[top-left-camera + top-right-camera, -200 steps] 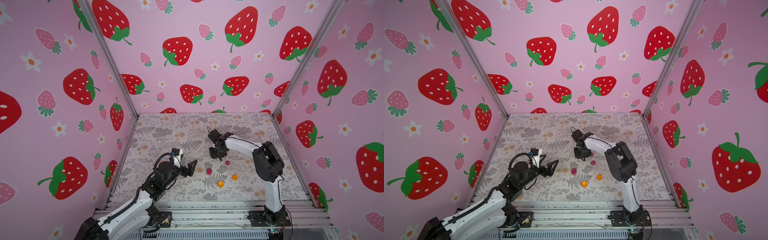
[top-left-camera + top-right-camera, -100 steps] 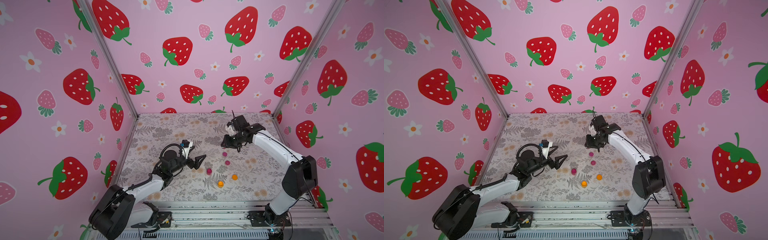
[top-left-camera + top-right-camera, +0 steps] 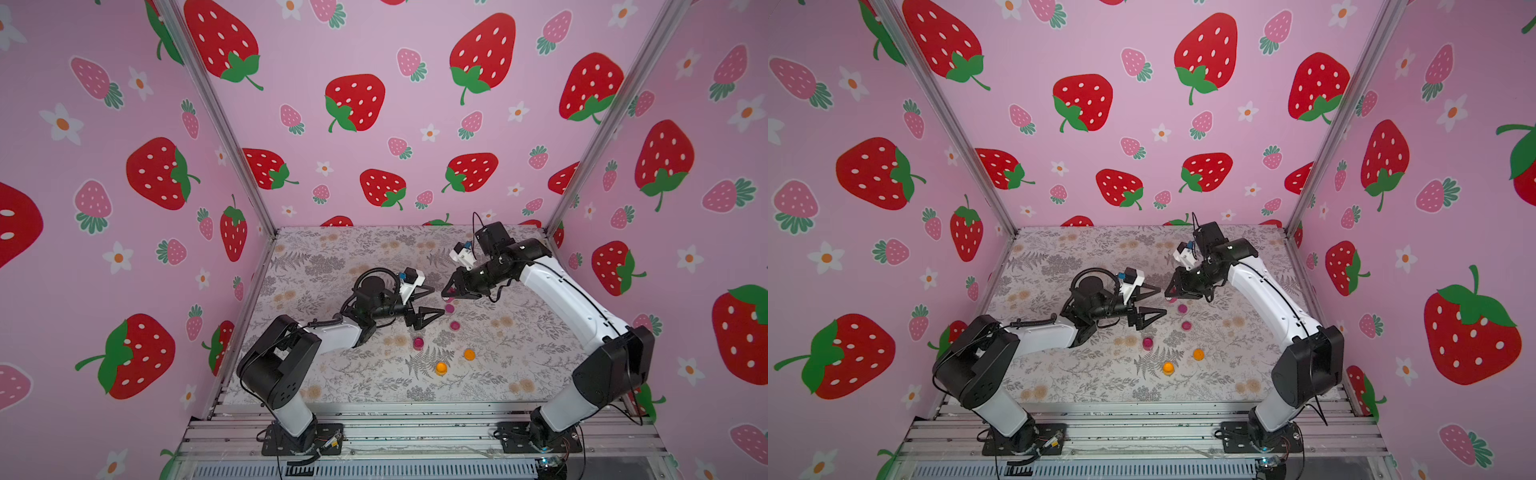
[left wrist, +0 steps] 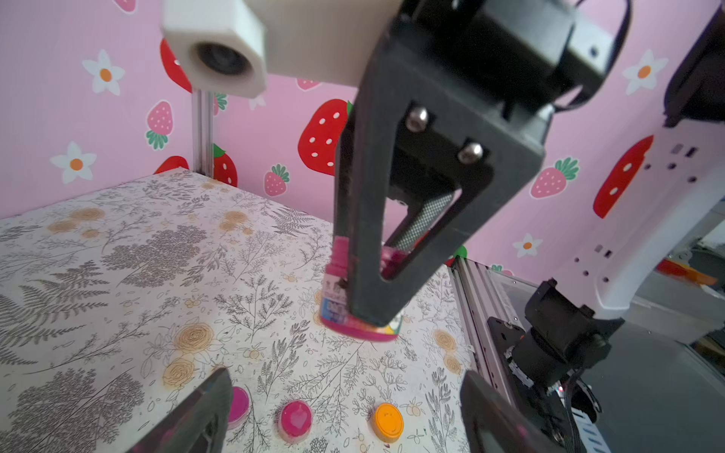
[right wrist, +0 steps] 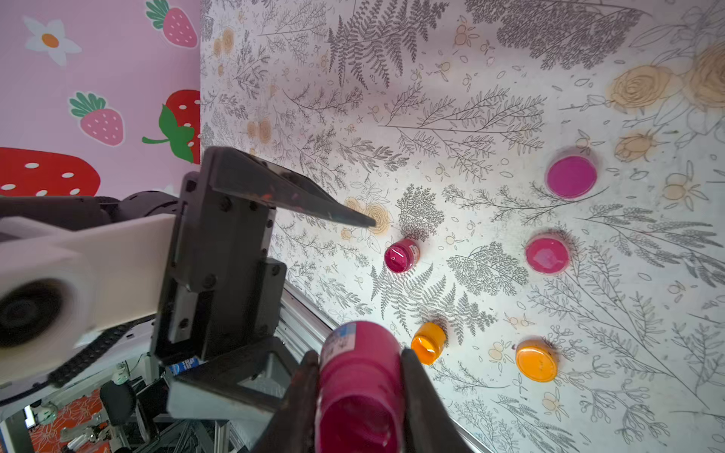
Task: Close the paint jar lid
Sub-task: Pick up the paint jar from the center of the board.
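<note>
Overall, pink strawberry walls (image 3: 374,50) enclose a floral-print table (image 3: 332,257). Mid-frame in both top views, the right gripper (image 3: 452,296) is clamped on the open paint jar (image 5: 359,364), held above the table. The left gripper (image 3: 439,300) gapes empty beside it. Best keep the jar level and seat a magenta lid (image 5: 546,255) squarely.

The table (image 3: 332,266) carries a floral-print cover, and the walls (image 3: 374,50) show a strawberry pattern. An open orange jar (image 3: 441,368) stands near an orange lid (image 3: 469,354), not touching.
</note>
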Controlling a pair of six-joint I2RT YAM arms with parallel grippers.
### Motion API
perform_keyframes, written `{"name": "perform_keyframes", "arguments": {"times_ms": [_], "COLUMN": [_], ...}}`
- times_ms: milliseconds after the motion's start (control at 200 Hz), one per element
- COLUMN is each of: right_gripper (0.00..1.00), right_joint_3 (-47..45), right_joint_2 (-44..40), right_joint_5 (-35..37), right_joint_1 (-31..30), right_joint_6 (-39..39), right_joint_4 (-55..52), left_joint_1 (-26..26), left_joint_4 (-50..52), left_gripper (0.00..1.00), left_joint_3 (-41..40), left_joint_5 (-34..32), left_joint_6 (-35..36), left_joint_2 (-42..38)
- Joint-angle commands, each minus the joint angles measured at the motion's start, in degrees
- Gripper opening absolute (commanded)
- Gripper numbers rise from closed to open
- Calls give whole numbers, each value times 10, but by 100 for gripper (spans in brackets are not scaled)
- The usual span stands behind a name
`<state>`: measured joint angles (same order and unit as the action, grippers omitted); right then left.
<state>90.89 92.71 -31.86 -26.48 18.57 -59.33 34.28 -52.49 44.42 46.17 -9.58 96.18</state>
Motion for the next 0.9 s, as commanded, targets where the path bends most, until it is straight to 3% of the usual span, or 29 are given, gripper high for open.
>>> {"name": "perform_keyframes", "arguments": {"times_ms": [0, 405, 625, 895], "right_gripper": [22, 22, 22, 22], "right_joint_3": [16, 27, 22, 23], "right_joint_2": [13, 32, 32, 28], "right_joint_5": [-29, -56, -58, -60], "right_joint_1": [-8, -32, -37, -37], "right_joint_6": [-15, -7, -6, 4], "right_joint_4": [-39, -37, -35, -25], "left_joint_1": [4, 18, 18, 18], "left_joint_4": [-20, -12, 4, 26], "left_gripper": [85, 71, 57, 55], "left_joint_3": [17, 3, 3, 0], "left_joint_5": [24, 3, 1, 7], "left_joint_6": [8, 34, 49, 59], "left_joint_2": [0, -19, -30, -37]}}
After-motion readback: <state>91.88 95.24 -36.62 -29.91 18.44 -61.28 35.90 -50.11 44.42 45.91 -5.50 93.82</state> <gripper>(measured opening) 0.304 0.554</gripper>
